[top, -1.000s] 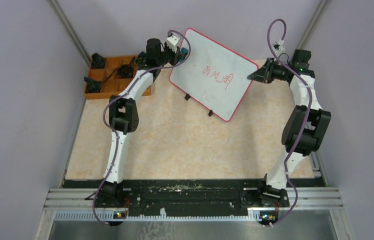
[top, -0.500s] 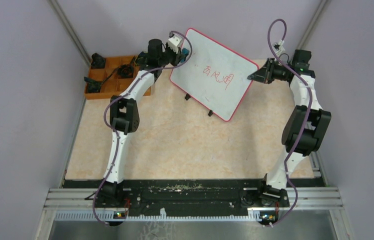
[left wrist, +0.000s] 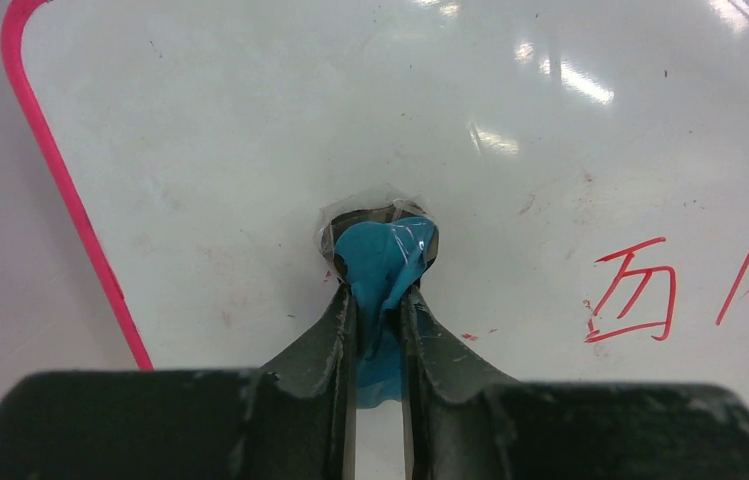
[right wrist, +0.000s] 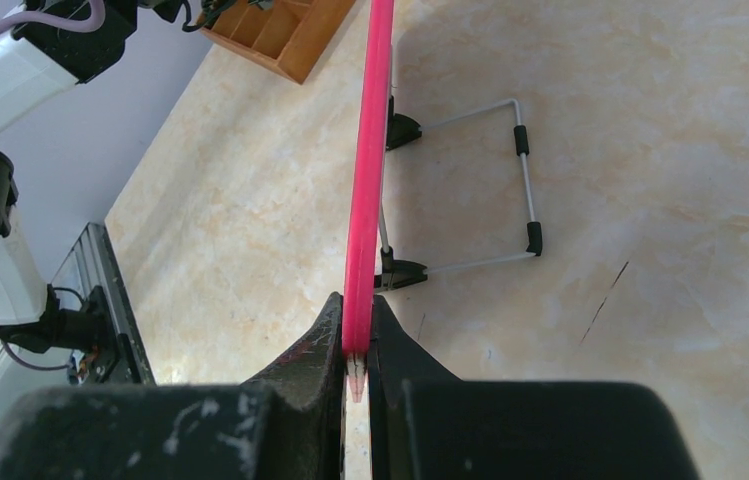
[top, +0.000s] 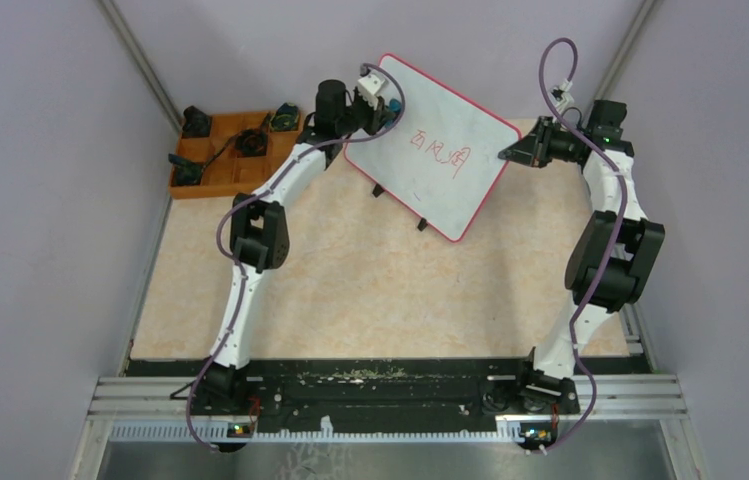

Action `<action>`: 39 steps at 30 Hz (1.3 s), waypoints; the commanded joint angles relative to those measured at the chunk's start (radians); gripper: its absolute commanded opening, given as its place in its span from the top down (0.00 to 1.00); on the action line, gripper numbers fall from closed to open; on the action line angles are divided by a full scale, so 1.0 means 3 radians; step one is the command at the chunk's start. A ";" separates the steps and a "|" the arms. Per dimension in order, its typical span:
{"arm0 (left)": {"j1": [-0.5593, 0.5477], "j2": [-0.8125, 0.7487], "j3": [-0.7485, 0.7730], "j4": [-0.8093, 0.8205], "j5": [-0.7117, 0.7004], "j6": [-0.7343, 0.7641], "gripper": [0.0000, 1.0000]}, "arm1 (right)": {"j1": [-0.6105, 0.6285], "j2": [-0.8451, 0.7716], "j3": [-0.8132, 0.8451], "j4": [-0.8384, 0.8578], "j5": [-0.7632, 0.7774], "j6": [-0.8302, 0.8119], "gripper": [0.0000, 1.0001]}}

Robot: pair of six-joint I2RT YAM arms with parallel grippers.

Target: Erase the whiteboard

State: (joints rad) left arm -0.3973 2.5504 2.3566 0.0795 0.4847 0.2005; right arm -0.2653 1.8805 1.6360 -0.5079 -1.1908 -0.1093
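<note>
- I am looking at one surface [top: 350, 290], pale and marbled, and it is carrying everything here.
- I am running two arms. The left one is swinging in from the board's left rim and is now reaching over the upper left part of its face. The right one is keeping the pose it had a second ago.
- One whiteboard [top: 420, 195] is standing tilted on its stand at the far middle of the surface, turned askew, about where it was a moment ago.
- One orange tray [top: 200, 186] is sitting at the far left, well apart from the board, with several small dark items in it that I am not managing to count.
- Two tools are working. The left tool [left wrist: 378, 290] is squeezing tight on one blue wiping pad [left wrist: 382, 252]. The right tool [right wrist: 355, 330] is clamping tight on the board's pink rim at the right edge and bracing it.
- Three red characters [top: 437, 155] are showing on the board, all untouched, lying to the right of the pad.
- Two black feet [top: 378, 188] are showing under the board's near edge.
- The pad is looking pressed to bare white board. I am judging that the wiping is only now starting and that the stroke needs to run right, across the writing.
</note>
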 commanded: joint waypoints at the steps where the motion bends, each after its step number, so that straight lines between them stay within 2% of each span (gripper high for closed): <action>1: -0.0070 -0.0035 0.0114 0.0123 -0.0159 0.0158 1.00 | 0.0000 -0.0195 0.0058 0.0129 -0.0095 -0.0188 1.00; 16: 0.0123 0.0094 -0.0028 0.0508 -0.0661 0.0541 1.00 | -0.0002 -0.0201 0.0038 0.0159 -0.0112 -0.0178 1.00; 25: 0.0104 0.0108 -0.0058 0.0516 -0.0145 0.0429 1.00 | -0.0002 -0.0185 0.0014 0.0193 -0.0122 -0.0163 1.00; 39: -0.0070 -0.0065 -0.0129 0.0339 0.0288 0.0476 1.00 | 0.0002 -0.0195 -0.0023 0.0266 -0.0132 -0.0111 1.00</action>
State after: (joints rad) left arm -0.3859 2.5610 2.3398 0.1993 0.5072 0.3347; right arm -0.2661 1.8805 1.6306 -0.4965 -1.1923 -0.1081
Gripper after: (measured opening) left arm 0.215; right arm 0.045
